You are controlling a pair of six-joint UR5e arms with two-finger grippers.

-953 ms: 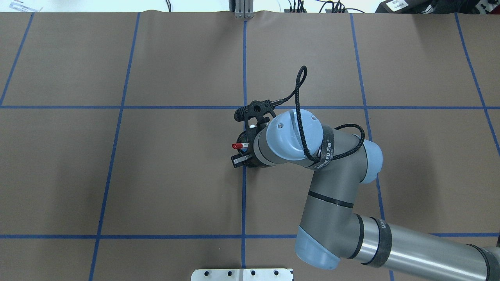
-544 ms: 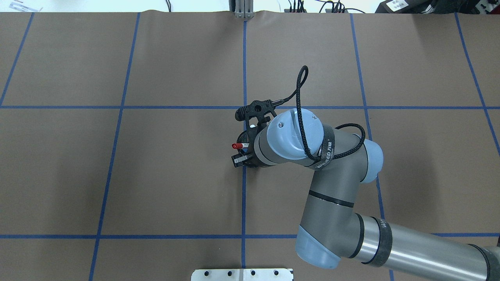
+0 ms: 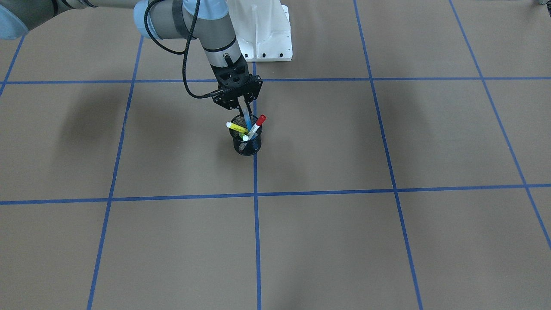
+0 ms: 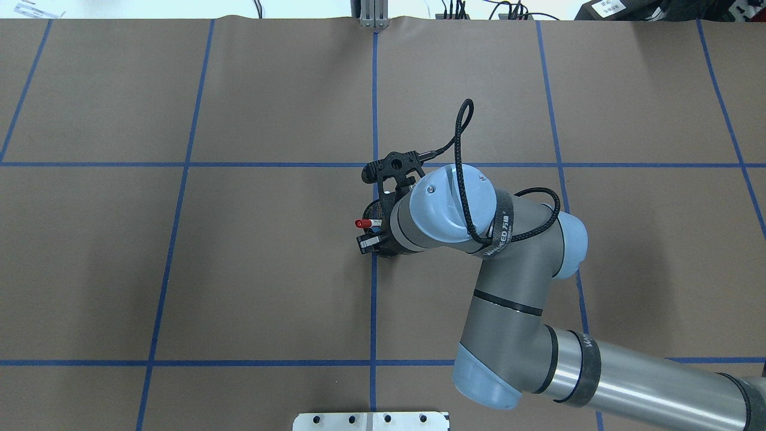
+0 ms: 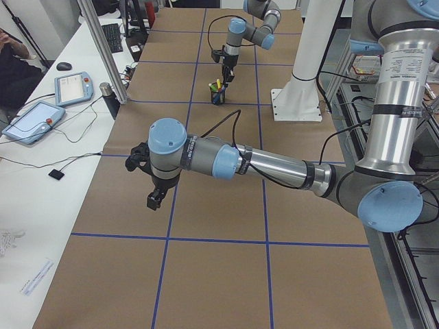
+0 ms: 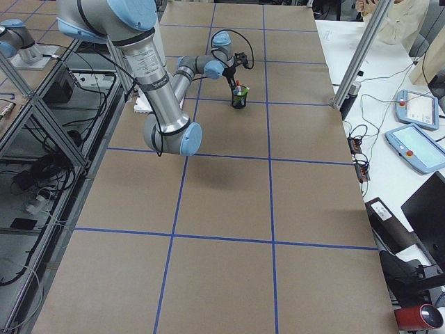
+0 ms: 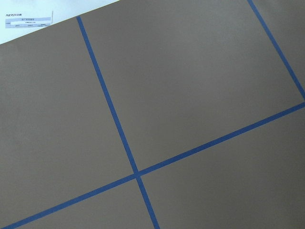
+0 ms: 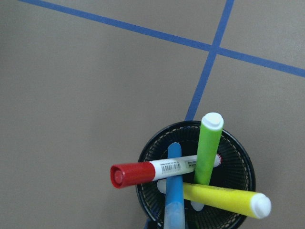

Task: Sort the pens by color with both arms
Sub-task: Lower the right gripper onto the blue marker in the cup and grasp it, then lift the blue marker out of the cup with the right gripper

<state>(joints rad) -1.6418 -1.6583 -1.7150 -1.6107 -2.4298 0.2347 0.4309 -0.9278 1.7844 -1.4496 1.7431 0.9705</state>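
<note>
A black mesh cup [image 3: 246,146] stands at the table's centre and holds all the pens. In the right wrist view I look down on its rim [image 8: 146,153]. The red-capped white pen [image 8: 143,172], the green pen [image 8: 208,148], the yellow pen [image 8: 224,198] and the blue pen [image 8: 174,191] lean across each other. My right gripper [image 3: 243,111] hangs just above the cup, closing, with its fingers on either side of the blue pen's top [image 3: 246,117]. My left gripper [image 5: 152,200] hovers over bare table far from the cup, and I cannot tell its state.
The white pedestal [image 3: 262,34] stands behind the cup at the robot's edge. Blue tape lines grid the brown table. A side bench with tablets [image 5: 41,116] and a seated person [image 5: 14,58] lies beyond the far edge. A paper label [image 7: 28,20] lies on the bench.
The right arm has crept a few pixels to the right over the cup. The pens have not moved.
</note>
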